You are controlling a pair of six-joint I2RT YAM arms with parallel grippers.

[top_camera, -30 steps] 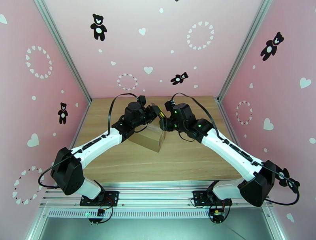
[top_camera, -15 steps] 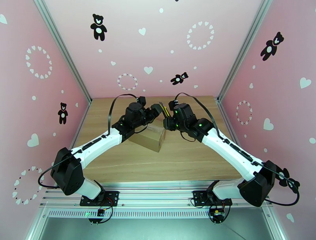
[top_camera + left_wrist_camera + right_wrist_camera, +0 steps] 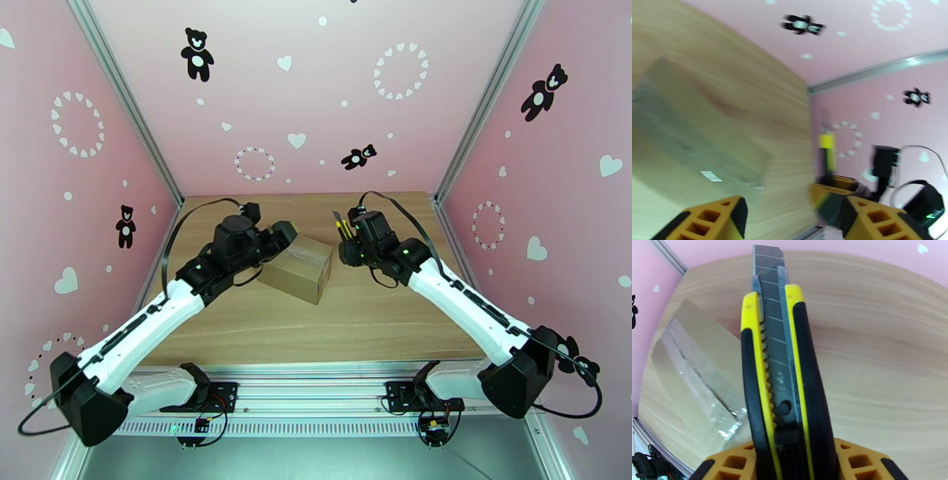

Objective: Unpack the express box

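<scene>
One express box [image 3: 299,270], one knife [image 3: 778,358] clamped in right pincer [image 3: 794,463], left pincer [image 3: 794,221] wide.

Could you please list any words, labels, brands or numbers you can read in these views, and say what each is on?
None can be read.
The express box bears plain clear tape and glare, no legible label.
The utility knife has no legible brand.
The pink walls carry bears, hearts and dots, no words.

Express box [image 3: 299,268], small brown cardboard carton, clear shiny tape along top seam, closed, lying skewed at mid-table, slightly left of centre
</scene>
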